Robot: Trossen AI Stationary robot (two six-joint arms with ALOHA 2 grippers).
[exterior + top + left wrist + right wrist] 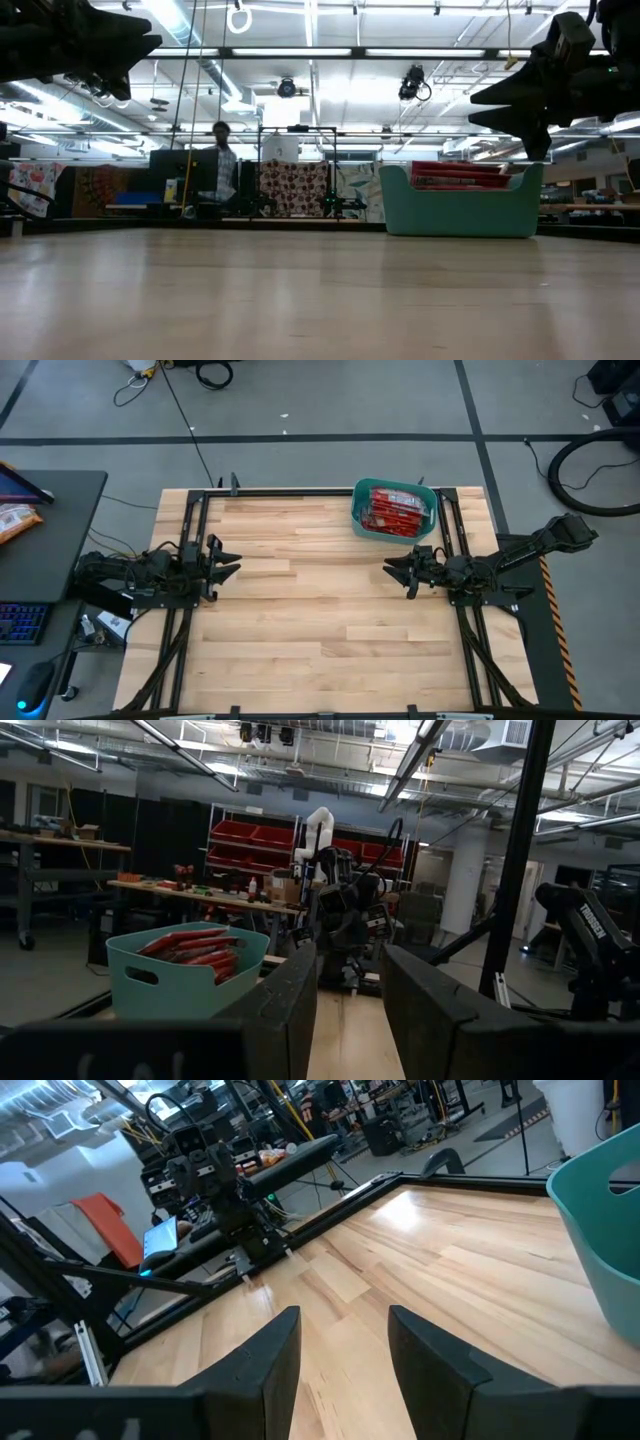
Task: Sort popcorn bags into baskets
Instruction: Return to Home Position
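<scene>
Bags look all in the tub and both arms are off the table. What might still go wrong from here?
1. The popcorn bags are piled above the rim of the teal basket; a bump might tip the top ones out.
2. The basket sits at the table's far edge, with the open right gripper hanging just short of it; a wide swing might shove it.
The left gripper, also open, waits at the opposite side.

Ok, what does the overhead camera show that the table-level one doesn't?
Only the high view: a side desk with a keyboard and cables on the floor. Only the low view: a person standing in the room behind. Both: the teal basket holding the red popcorn bags, plus the left gripper and right gripper, open and empty.
</scene>
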